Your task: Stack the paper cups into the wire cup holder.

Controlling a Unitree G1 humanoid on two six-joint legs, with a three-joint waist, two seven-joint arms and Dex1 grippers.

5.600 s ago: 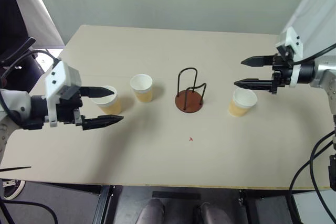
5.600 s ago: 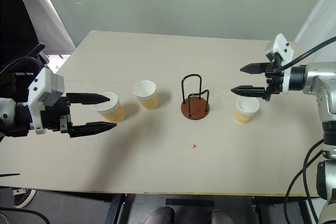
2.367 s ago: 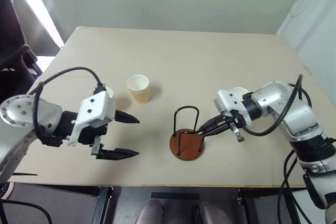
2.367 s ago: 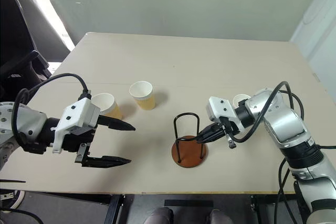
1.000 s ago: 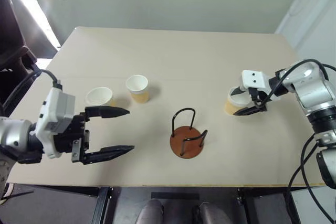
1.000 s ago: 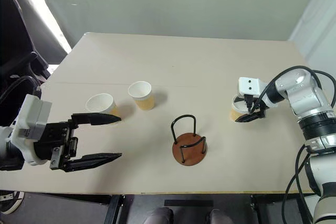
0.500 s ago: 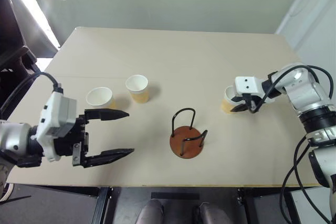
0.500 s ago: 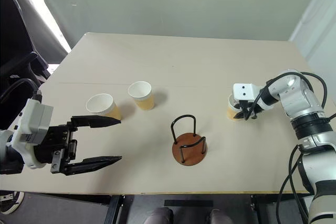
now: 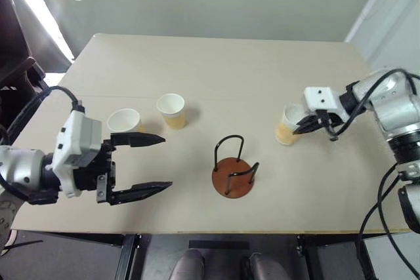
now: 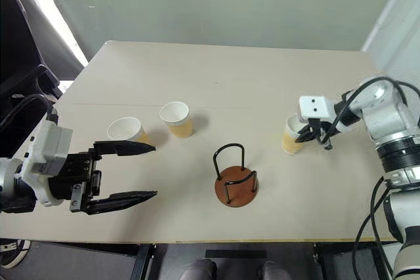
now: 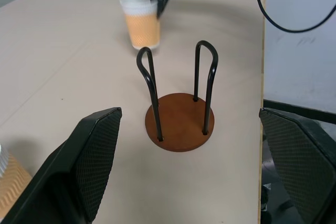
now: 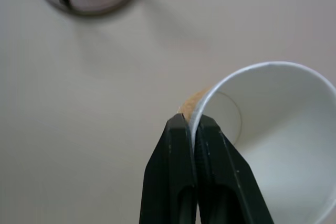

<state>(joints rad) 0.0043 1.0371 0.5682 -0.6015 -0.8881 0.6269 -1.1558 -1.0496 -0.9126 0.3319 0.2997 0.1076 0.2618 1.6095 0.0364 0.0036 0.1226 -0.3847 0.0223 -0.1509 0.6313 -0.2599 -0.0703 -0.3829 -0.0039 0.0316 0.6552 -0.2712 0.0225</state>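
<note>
The right hand (image 12: 191,129) pinches the rim of one paper cup (image 9: 289,126), one finger inside, one outside, apparently just lifted off the counter (image 9: 216,70). Thin and light, the cup would crush easily, so a gentle rim grip suits it. Two more cups (image 9: 125,121) stand left of the empty wire cup holder (image 9: 233,170). The left hand (image 9: 141,165) hovers wide open.

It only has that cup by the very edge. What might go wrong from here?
Three things, I'd guess:

1. The right claw pinches just the rim of the paper cup, so the cup may slip, swing or crease on the way.
2. The cup hangs tilted, so it could catch on the wire loops of the cup holder rather than drop between them.
3. The holder looks light; a nudge might shift or tip it.
</note>
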